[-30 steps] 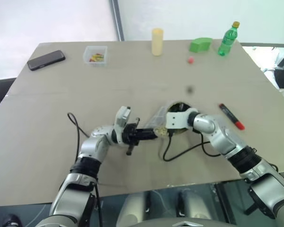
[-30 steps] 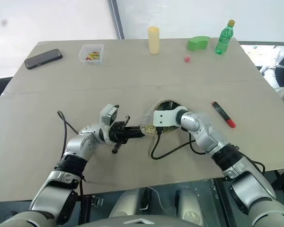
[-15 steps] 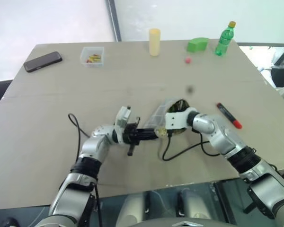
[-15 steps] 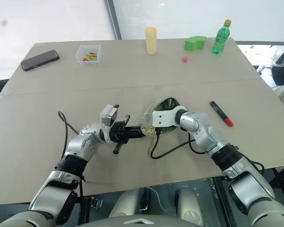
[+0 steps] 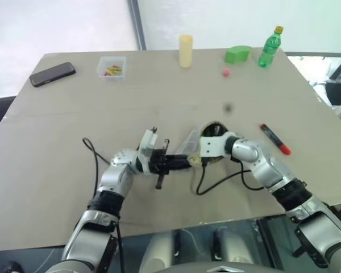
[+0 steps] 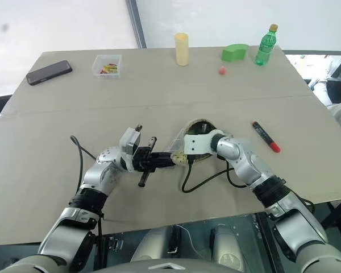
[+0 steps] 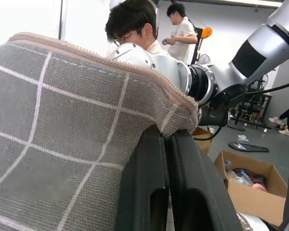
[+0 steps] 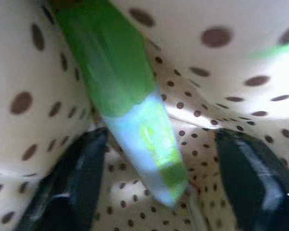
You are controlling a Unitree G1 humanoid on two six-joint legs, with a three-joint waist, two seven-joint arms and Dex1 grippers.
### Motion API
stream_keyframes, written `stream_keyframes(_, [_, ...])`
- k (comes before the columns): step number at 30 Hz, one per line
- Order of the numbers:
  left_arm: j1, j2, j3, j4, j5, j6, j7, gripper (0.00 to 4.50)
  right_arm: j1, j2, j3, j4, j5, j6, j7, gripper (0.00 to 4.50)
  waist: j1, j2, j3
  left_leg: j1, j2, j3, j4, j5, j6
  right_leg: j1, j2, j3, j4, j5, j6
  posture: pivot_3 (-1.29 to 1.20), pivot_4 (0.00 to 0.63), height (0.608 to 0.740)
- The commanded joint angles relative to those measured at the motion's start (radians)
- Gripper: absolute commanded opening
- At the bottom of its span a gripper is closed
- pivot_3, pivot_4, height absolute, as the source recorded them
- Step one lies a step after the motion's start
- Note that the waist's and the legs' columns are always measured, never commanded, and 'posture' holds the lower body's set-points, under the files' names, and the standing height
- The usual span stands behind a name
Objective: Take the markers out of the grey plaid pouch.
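**A:** How far along is it?

**B:** About halfway, I'd judge. The red marker (image 5: pixel 274 140) with its black end lies bare on the table (image 5: pixel 57 142), well apart from the grey plaid pouch (image 7: pixel 62 139), off to the robot's right. The green marker (image 8: pixel 130 106) is inside the pouch and has yet to come out.

**A:** And the pouch itself?

**B:** Held up near the middle of the table between the two arms. The left gripper (image 7: pixel 166 159) has its fingers pinched tight on the pouch's edge, just under the zipper seam. The right gripper (image 8: pixel 154 163) is pushed into the mouth, its fingers spread wide on either side of the green marker and not closed on it yet.

**A:** What's the pouch made of?

**B:** Coarse woven grey cloth with pale grid lines and a pinkish zipper tape along the rim. It is soft enough to fold over the left fingers. The lining is cream, dotted with dark brown spots, and it creases loosely around the marker.

**A:** The marker?

**B:** Smooth, glossy plastic: a bright green barrel narrowing to a paler, tapered end that points between the right gripper's fingers.
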Motion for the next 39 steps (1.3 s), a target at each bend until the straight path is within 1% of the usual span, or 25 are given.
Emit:
stream_keyframes(1, [-0.002,-0.022,0.026,-0.128,-0.031,-0.004,-0.024,0.00,0.027,-0.004,0.018,0.095,-0.025,0.052,0.028,3.76,0.000,0.000,0.000,0.000,0.000,0.000,0.000,0.000,0.000,0.000,0.000,0.000,0.000,0.000,0.000,0.00,0.150,0.736])
stream_keyframes(6, [0.004,-0.032,0.061,-0.192,-0.026,-0.033,0.011,0.00,0.004,-0.023,0.014,0.107,-0.020,0.073,0.083,3.76,-0.001,0.000,0.000,0.000,0.000,0.000,0.000,0.000,0.000,0.000,0.000,0.000,0.000,0.000,0.000,0.00,0.150,0.736])
stream_keyframes(10, [-0.011,-0.048,0.090,-0.199,-0.002,-0.086,0.044,0.00,-0.007,-0.044,-0.005,0.076,0.003,0.093,0.134,3.76,0.003,0.000,0.000,0.000,0.000,0.000,0.000,0.000,0.000,0.000,0.000,0.000,0.000,0.000,0.000,0.00,0.150,0.736])
stream_keyframes(12, [-0.030,-0.059,0.106,-0.170,0.035,-0.144,0.079,0.00,-0.010,-0.043,-0.020,0.061,0.013,0.094,0.133,3.76,0.006,0.000,0.000,0.000,0.000,0.000,0.000,0.000,0.000,0.000,-0.001,-0.001,0.000,0.000,0.000,0.00,0.150,0.736])
stream_keyframes(18, [-0.100,-0.076,0.132,-0.044,0.122,-0.288,0.133,0.00,0.007,-0.054,-0.007,0.032,0.026,0.026,0.154,3.76,0.012,0.000,0.000,-0.001,-0.002,0.000,0.000,0.000,0.000,0.000,-0.002,-0.001,-0.002,0.000,0.000,0.00,0.150,0.736])
stream_keyframes(22, [-0.113,-0.082,0.124,-0.026,0.130,-0.306,0.119,0.00,0.003,-0.050,0.002,0.031,0.027,0.008,0.162,3.76,0.010,0.000,0.000,-0.002,-0.002,0.000,0.000,0.000,0.000,0.000,-0.002,-0.002,-0.002,0.000,0.000,0.00,0.150,0.736])
stream_keyframes(28, [-0.086,-0.089,0.105,-0.069,0.122,-0.307,0.099,0.00,-0.007,-0.013,-0.005,0.079,0.047,0.038,0.170,3.76,0.005,0.000,0.000,-0.002,-0.002,0.000,0.000,0.000,0.000,0.000,-0.001,-0.002,-0.002,0.000,0.000,0.00,0.150,0.736])
stream_keyframes(29, [-0.084,-0.090,0.105,-0.077,0.119,-0.303,0.101,0.00,-0.009,-0.011,-0.004,0.088,0.045,0.038,0.169,3.21,0.003,0.000,0.000,-0.001,-0.001,0.000,0.000,0.000,0.000,0.000,-0.001,-0.002,-0.002,0.000,0.000,0.00,0.150,0.736])
stream_keyframes(31, [-0.082,-0.090,0.107,-0.090,0.116,-0.297,0.105,0.00,-0.011,-0.002,-0.014,0.091,0.042,0.041,0.151,2.43,0.002,0.000,0.000,-0.001,-0.001,0.000,0.000,0.000,0.000,0.000,-0.001,-0.002,-0.001,0.000,0.000,0.00,0.150,0.736])
stream_keyframes(39, [-0.060,-0.091,0.106,-0.126,0.113,-0.296,0.120,0.00,-0.007,0.008,-0.036,0.083,0.044,0.052,0.134,2.43,0.002,0.000,0.000,-0.001,0.000,0.000,0.000,0.000,0.000,0.000,0.000,-0.001,-0.001,0.000,0.000,0.00,0.150,0.736])
